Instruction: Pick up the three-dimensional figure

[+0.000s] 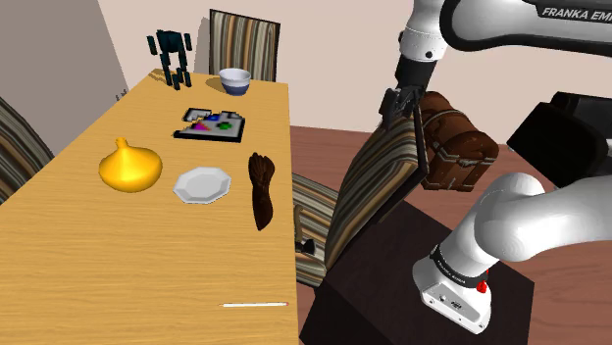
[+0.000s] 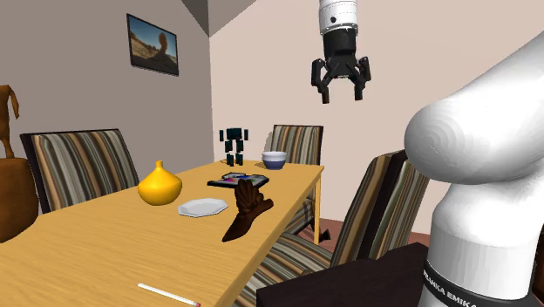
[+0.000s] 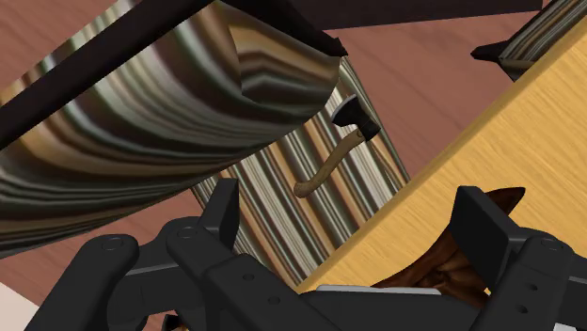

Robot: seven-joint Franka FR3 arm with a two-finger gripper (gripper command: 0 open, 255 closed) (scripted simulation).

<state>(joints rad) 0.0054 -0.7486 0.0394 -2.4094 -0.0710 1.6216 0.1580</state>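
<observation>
The dark blocky figure (image 1: 172, 57) is stood upright at the desk's (image 1: 118, 265) far end beside a white bowl (image 1: 234, 80), well apart from the gripper (image 2: 341, 92) and much lower. The gripper is held spread wide and empty above a striped chair (image 1: 368, 186). "FRANKA EMI" is lettered on the arm (image 1: 510, 24).

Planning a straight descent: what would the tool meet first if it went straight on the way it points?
Likely the striped chair seat, near the small hatchet lying on it, just off the table edge; depth is unclear.
</observation>
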